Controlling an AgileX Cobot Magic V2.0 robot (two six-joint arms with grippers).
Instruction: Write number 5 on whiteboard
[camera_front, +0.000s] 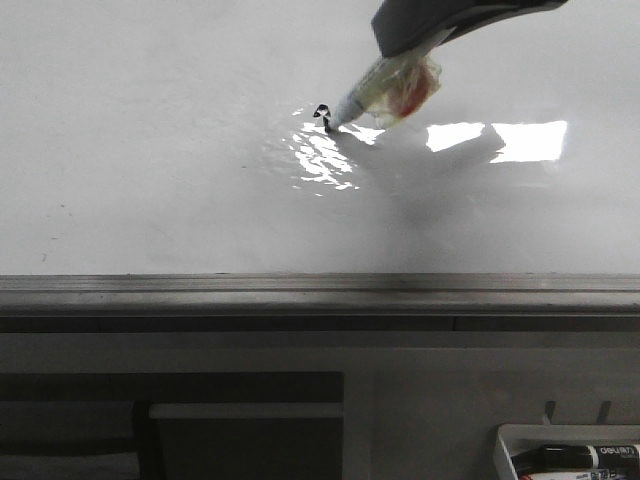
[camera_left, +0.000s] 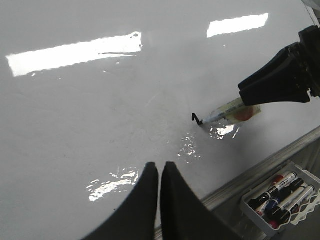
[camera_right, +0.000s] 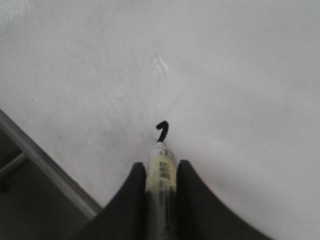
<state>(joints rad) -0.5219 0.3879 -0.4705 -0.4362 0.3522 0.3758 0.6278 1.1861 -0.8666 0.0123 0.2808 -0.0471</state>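
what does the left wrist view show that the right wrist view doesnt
Only the left wrist view shows the left tool, its two black fingers pressed together and holding nothing, the small white tray of capped markers below the board's edge, and long bright light reflections.

Only the right wrist view shows the right tool from behind, its fingers closed on the pale yellowish marker.

Both show the glossy white whiteboard, its grey metal edge rail, the same marker with its tip on the board, and a short hooked black stroke, the start of the number 5.
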